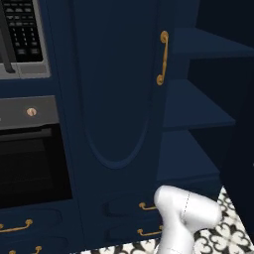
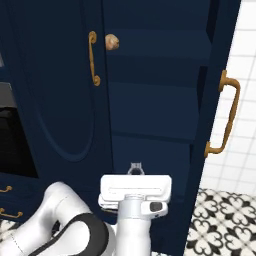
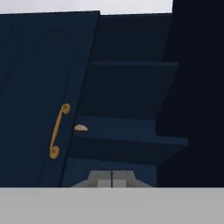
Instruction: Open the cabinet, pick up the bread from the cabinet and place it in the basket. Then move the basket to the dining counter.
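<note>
With the right door (image 2: 222,75) of the cabinet (image 2: 150,100) swung wide and the left door (image 2: 60,85) closed, the bread (image 2: 111,42) is seen on an upper shelf (image 3: 131,131), tucked against the left door's edge. The gripper (image 2: 135,169) is held low before the opening, fingers pressed together and empty. The fingers should be spread before reaching, and the approach raised and angled leftward; room is tight beside the closed door's brass handle (image 2: 93,57), freer toward the right.

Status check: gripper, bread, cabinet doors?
Gripper shut, empty, low before open shelves. Small tan-brown bun on upper navy shelf, partly behind closed left door. Right door swung open.
</note>
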